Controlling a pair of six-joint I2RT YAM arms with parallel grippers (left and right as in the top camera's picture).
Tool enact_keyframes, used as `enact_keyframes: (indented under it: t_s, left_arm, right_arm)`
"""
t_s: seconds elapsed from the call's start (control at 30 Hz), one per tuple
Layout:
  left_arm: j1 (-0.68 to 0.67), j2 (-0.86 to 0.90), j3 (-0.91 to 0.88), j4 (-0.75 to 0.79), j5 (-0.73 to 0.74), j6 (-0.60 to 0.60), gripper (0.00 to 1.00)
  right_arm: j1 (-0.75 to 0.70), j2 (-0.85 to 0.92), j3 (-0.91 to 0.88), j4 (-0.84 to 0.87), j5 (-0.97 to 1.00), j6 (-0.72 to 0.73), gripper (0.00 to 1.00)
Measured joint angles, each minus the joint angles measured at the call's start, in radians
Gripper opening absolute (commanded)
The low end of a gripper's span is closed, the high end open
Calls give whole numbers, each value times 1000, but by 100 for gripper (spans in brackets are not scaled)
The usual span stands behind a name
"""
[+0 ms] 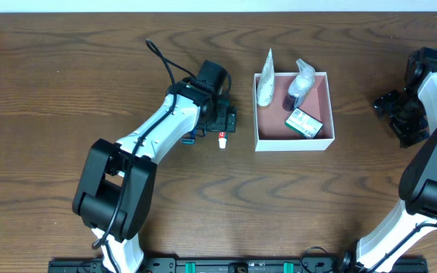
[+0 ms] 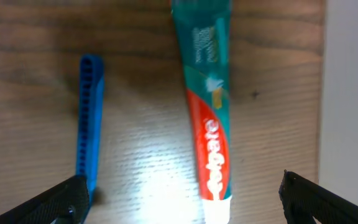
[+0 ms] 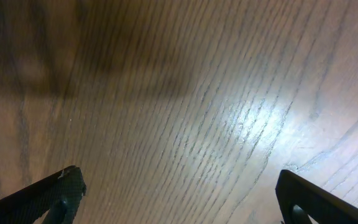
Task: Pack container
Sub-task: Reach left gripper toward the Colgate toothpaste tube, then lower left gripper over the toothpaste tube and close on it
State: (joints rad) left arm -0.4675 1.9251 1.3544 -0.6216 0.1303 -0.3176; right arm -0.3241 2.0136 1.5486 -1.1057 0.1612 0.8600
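The container (image 1: pixel 321 142) is a square shallow box with white walls and a dusty-pink inside, right of the table's middle. In it are a white tube (image 1: pixel 265 85), a clear bottle (image 1: pixel 302 80) and a green-and-white packet (image 1: pixel 304 122). Its white wall shows at the right edge of the left wrist view (image 2: pixel 353 93). My left gripper (image 1: pixel 220 121) is open just left of the container, over a green-and-red toothpaste tube (image 2: pixel 210 118) with a white cap (image 1: pixel 223 141), and a blue razor (image 2: pixel 89 118). My right gripper (image 1: pixel 395 115) is open and empty at the far right, over bare wood (image 3: pixel 179 199).
The wooden table (image 1: pixel 67 68) runs to the far edge at the top. The left arm's black cable (image 1: pixel 163 64) loops over the table behind the left gripper.
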Motion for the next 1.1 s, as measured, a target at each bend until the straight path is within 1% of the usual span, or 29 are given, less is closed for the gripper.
enact_keyframes:
  t_s: [0.17, 0.23, 0.37, 0.57, 0.73, 1.1]
  left_arm:
    - [-24, 0, 0, 3, -5, 4, 98]
    - [-39, 1, 0, -10, -32, -3, 98]
    - [-71, 1, 0, -43, -113, -61, 98]
    - [-69, 1, 0, -45, -160, -132, 98]
    - [-68, 1, 0, -21, -168, -156, 98]
    - [-72, 2, 0, 11, -168, -158, 98]
  right_arm:
    - [0, 0, 0, 0, 0, 0, 99]
    - [0, 0, 0, 0, 0, 0, 99]
    - [0, 0, 0, 0, 0, 0, 99]
    - [0, 0, 0, 0, 0, 0, 99]
    - [0, 0, 0, 0, 0, 0, 99]
    - [0, 0, 0, 0, 0, 0, 99]
